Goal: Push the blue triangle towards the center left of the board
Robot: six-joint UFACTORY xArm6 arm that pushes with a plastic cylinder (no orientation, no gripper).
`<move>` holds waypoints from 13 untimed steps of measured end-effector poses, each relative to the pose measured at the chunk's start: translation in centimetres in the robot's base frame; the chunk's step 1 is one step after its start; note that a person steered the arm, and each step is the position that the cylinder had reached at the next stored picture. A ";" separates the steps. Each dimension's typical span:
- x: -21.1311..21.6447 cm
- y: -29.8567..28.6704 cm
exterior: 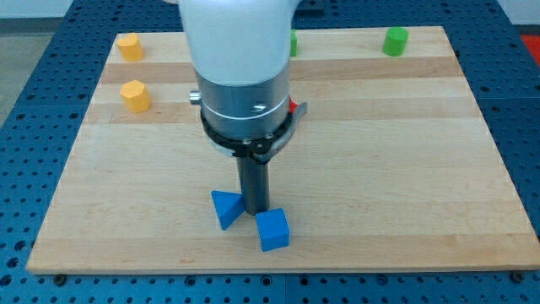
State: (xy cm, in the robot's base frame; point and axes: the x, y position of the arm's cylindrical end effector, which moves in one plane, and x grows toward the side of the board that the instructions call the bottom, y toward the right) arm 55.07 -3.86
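A blue triangle (225, 208) lies on the wooden board (405, 169) near the view's bottom, a little left of centre. A blue cube (272, 230) lies just to its lower right. My tip (255, 209) stands between them, touching or nearly touching the triangle's right side and just above the cube's upper left corner. The arm's white and grey body hangs over the board's middle and hides what is behind it.
Two yellow blocks sit at the view's upper left, one (129, 46) near the top edge and one (135, 95) below it. A green cylinder (394, 40) stands at the upper right. A green block (292, 44) and a red block (294, 107) peek from behind the arm.
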 end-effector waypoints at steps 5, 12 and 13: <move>2.2 -5.7; 2.2 -8.3; 1.9 -8.3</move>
State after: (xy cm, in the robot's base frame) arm 56.92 -12.19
